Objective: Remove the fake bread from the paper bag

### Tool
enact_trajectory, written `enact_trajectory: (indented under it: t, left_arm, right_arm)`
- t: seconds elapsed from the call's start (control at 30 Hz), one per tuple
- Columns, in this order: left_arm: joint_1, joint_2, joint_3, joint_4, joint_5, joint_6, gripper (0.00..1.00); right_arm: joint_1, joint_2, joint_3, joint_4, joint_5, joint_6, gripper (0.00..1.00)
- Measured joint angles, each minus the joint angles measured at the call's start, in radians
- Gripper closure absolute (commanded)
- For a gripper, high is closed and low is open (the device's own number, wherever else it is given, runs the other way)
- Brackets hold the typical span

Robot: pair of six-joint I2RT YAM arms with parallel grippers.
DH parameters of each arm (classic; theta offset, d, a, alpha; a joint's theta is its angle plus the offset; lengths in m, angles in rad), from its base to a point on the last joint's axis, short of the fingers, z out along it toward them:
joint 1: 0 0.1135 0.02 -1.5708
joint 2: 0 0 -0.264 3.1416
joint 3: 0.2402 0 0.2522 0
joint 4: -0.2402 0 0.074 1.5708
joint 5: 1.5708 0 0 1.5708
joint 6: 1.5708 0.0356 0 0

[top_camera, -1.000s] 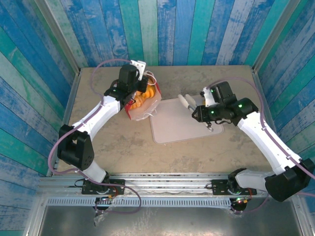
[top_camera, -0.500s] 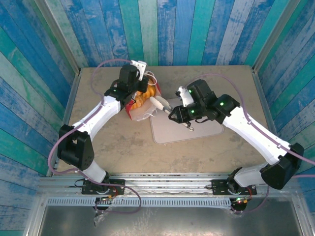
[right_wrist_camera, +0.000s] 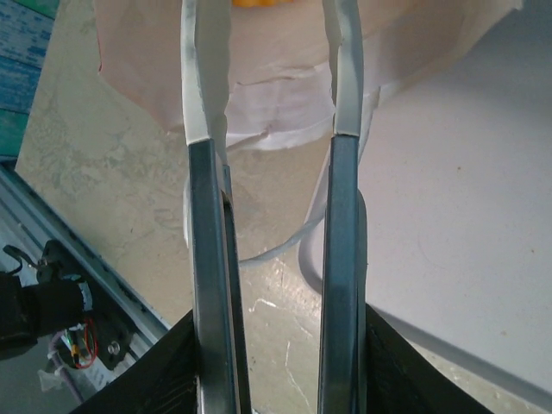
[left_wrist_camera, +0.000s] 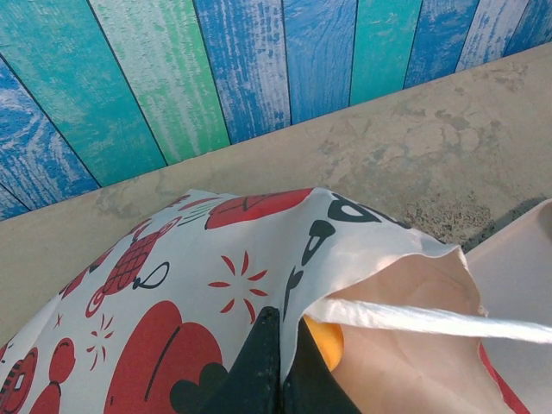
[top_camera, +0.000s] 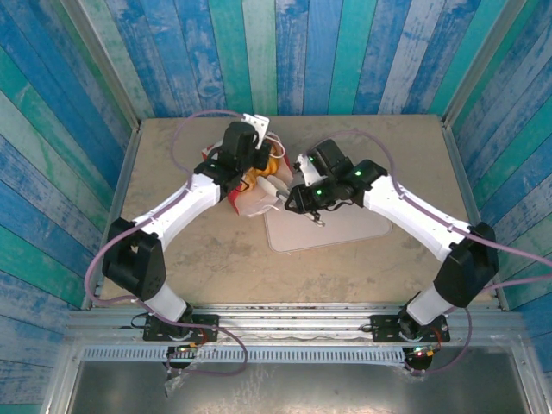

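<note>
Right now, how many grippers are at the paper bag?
2. The left gripper pinches the paper bag's rim; the right gripper, jaws open, sits at its mouth.

My left arm (top_camera: 177, 205) and right arm (top_camera: 405, 211) are white shells between black joints, trailing mauve cables (top_camera: 200, 112); green lights (top_camera: 355, 173) glow on the right. My right claw (right_wrist_camera: 272, 69) has dark, white-capped fingers (right_wrist_camera: 203, 86); my left claw (left_wrist_camera: 278, 345) is black.
</note>
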Motion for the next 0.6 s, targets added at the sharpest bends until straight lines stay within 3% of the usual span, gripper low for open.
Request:
enact_trajectory:
  t: [0.6]
  left_arm:
    - [0.000, 0.000, -0.001, 0.006, -0.011, 0.000, 0.97]
  right_arm:
    - [-0.025, 0.202, 0.084, 0.146, -0.063, 0.071, 0.53]
